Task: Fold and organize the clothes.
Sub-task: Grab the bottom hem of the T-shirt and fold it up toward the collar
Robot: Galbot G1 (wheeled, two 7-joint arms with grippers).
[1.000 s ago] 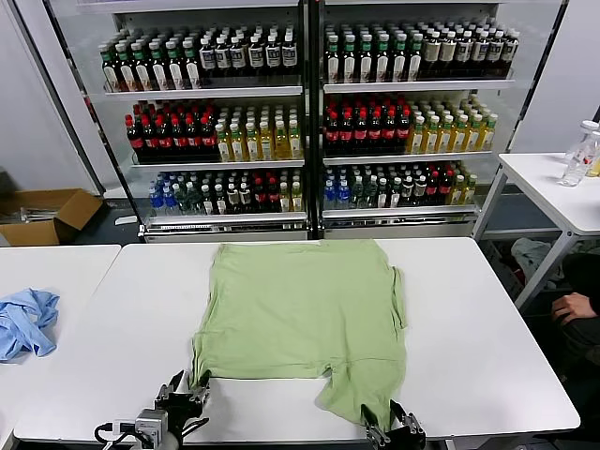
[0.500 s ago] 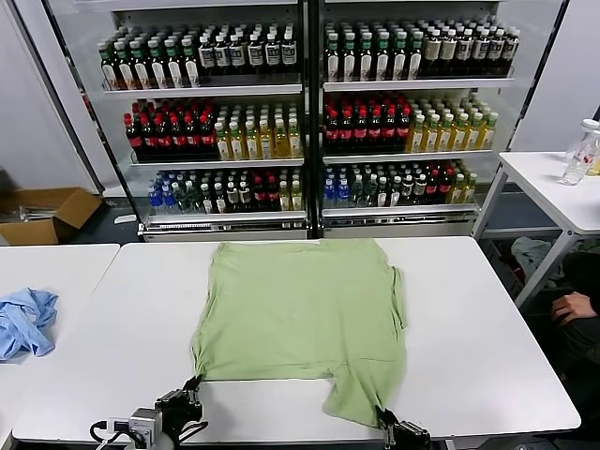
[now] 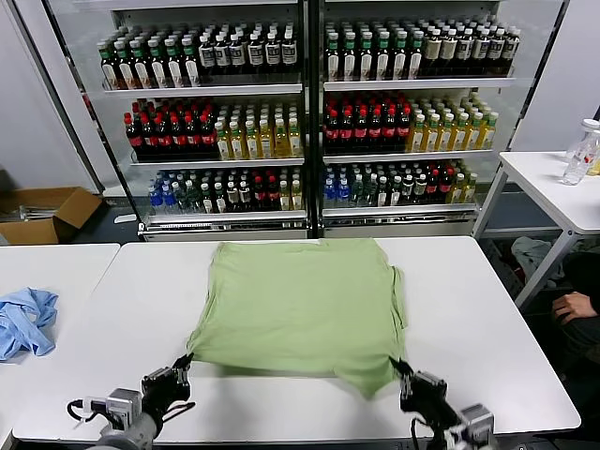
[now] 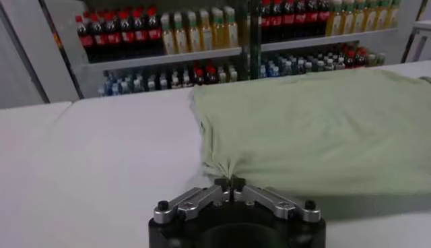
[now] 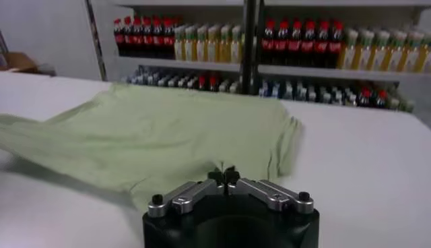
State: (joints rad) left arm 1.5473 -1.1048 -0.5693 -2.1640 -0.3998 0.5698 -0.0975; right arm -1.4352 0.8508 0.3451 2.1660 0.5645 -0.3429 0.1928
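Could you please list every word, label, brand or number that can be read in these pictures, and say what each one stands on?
None can be read.
Bottles in the cooler: labels show only as bands of colour, too small to read.
Green shirt: no print shows on its upturned side.
Cardboard box: no lettering can be made out.
Bottles on the side table: labels too small to read.

Black claw (image 4: pixel 231 183), silver links, black screws

Both arms reach in low at the near edge of the view. The left end effector (image 3: pixel 185 360) has its fingers pinched together. The right end effector (image 3: pixel 401 367) is likewise clamped tight, fingertips meeting.
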